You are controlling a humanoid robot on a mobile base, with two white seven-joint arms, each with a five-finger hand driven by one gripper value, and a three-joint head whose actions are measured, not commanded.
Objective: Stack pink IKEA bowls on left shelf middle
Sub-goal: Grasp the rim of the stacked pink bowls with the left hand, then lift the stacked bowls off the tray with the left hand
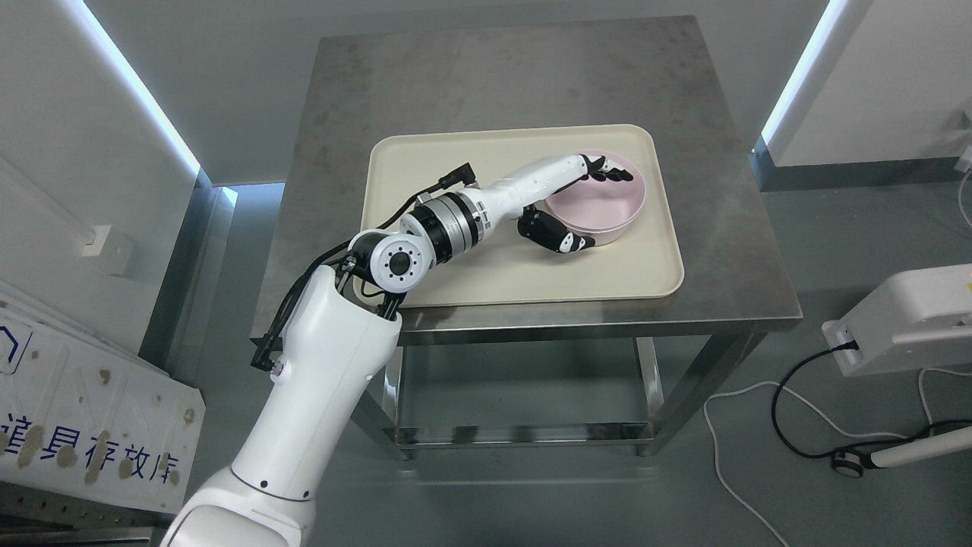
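Bowl (600, 203) looks light, stiff, slick plastic; grip at rim. Left hand (566, 209) straddles its wall on tray (425, 190), fingers (607, 171) half-curled over rim, thumb outside; closure unclear.

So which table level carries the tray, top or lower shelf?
The tabletop: the tray with the pink bowl rests there, not on the lower shelf.

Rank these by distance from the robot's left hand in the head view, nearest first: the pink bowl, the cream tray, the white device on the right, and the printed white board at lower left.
1. Pink bowl: the left hand straddles its rim.
2. Cream tray: directly beneath the hand and bowl, on the steel table.
3. White device: far right, off the table.
4. Printed white board: lower left, on the floor.
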